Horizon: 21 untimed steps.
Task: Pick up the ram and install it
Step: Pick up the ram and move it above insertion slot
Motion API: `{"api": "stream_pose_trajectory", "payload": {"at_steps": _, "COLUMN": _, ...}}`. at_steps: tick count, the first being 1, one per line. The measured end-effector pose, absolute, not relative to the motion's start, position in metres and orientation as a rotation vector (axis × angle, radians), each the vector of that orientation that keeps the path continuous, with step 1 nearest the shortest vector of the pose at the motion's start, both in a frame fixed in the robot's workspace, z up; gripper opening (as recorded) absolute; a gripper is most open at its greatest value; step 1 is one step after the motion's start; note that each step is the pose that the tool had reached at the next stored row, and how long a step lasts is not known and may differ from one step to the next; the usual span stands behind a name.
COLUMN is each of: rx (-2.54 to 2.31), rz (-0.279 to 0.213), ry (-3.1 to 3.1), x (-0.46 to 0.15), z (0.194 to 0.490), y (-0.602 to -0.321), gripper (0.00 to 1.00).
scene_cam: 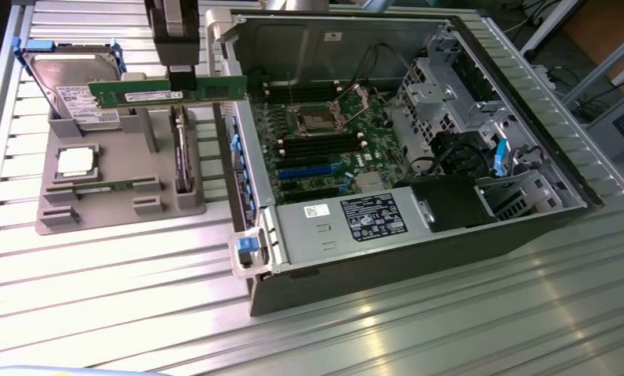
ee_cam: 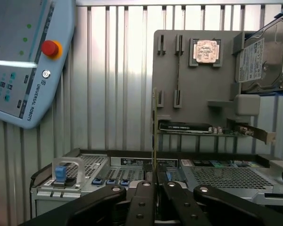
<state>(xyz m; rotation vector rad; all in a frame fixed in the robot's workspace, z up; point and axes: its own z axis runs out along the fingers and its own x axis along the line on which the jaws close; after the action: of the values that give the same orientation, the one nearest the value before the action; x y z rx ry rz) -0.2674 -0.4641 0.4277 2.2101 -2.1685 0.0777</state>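
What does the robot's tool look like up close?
The tool is black. Seen from the wrist, it is built of flat jointed bars fastened with small silver pins, narrowing to two slim fingers. In the exterior view its body is a dark, boxy block.

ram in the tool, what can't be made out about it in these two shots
- Exterior view: the tool covers the middle of the ram; its label print is too small to read.
- Wrist view: the ram stands edge-on, so its chips and label are hidden.
- Exterior view: the memory slots are too small to judge their latches.
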Motion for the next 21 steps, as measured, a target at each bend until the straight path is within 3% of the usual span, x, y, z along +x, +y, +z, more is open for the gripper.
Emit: {"api": "stream_pose_trajectory", "payload": {"at_steps": 21, "rx": 2.206, "rz": 0.087, "ry": -2.164, "x": -0.232, "z": 0.428, "y": -0.464, "gripper": 0.12}}
